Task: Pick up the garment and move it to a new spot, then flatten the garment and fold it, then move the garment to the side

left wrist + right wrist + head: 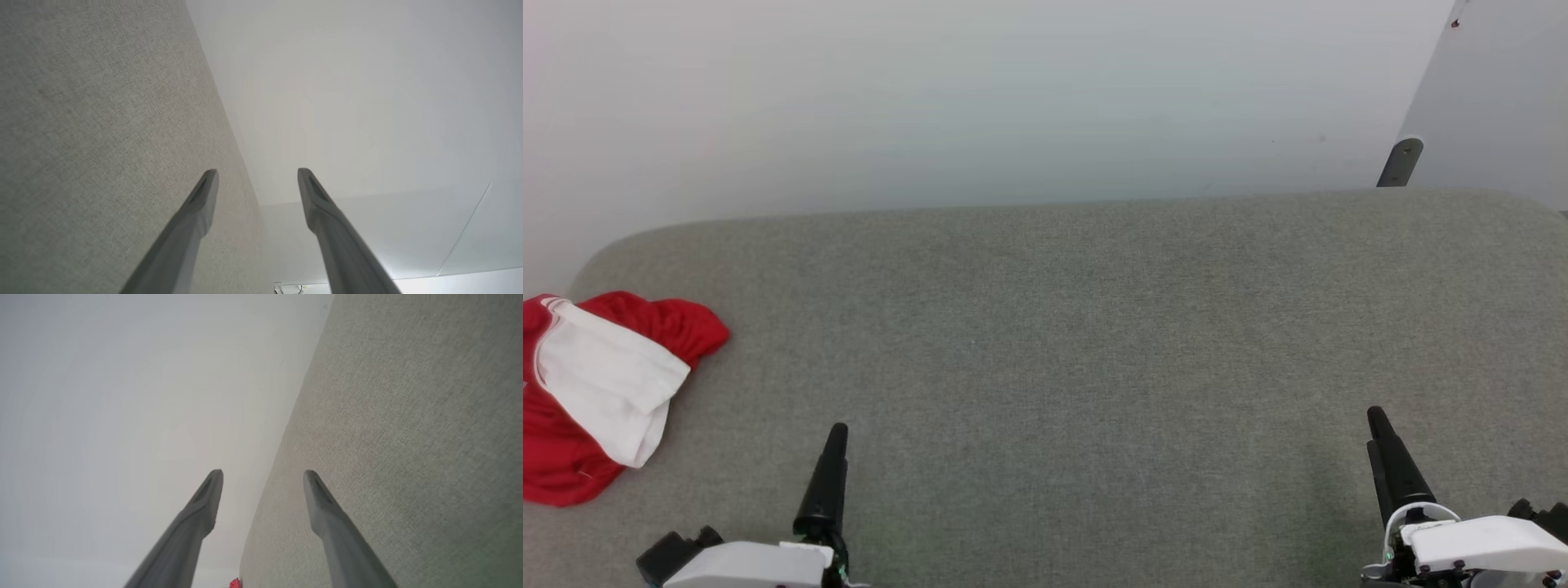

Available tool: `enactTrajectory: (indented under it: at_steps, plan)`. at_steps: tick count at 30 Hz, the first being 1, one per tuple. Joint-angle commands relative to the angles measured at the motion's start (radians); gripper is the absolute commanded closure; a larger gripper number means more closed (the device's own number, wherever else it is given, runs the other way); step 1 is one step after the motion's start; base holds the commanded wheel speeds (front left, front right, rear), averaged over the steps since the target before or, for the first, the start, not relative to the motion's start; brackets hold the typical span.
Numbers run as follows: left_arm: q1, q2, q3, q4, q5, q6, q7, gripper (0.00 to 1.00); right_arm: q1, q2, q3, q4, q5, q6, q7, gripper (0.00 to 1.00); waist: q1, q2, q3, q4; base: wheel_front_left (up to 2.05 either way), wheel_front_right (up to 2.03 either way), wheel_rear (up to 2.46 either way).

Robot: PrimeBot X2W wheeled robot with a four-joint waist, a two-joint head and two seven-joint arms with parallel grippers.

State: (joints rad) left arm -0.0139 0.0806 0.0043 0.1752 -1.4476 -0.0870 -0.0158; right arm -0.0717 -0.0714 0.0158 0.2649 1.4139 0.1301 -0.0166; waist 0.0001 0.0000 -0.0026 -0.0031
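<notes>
Left tool (256, 176) and right tool (263, 477) open and empty; the garment (605, 392) lies at the left side of the desk (1094, 343).
We see both tools with their two dark fingers spread wide apart, and nothing is between them. They are over the near side of the grey fabric desk, well apart from each other. The garment lies crumpled by the desk's left edge, red with a white sleeve on top, touching neither tool.

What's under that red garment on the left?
The garment lies bunched on the grey cushion; its white sleeve lies on top. Anything beneath it is covered.
</notes>
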Motion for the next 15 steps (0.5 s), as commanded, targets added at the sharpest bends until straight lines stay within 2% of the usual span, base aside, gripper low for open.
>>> enactTrajectory:
  at_steps: [1, 9, 15]
  plan:
    - [-0.005, 0.012, -0.008, -0.021, 0.031, 0.006, -0.010, 0.00, -0.028, -0.009, 0.010, -0.010, -0.041, 0.000, -0.011, 0.00, 0.0000, 0.0000, -0.001, 0.000, 0.00, 0.00, 0.00]
    - [0.006, 0.038, -0.034, -0.036, 0.172, 0.027, -0.041, 0.00, -0.036, -0.009, 0.013, 0.003, -0.243, 0.000, -0.041, 0.00, 0.0000, 0.0000, -0.003, -0.001, 0.00, 0.00, 0.00]
    - [0.014, 0.055, -0.041, -0.051, 0.317, 0.051, -0.062, 0.00, -0.038, -0.001, 0.003, 0.006, -0.397, 0.000, -0.059, 0.00, -0.0001, 0.0000, -0.006, -0.001, 0.00, 0.00, 0.00]
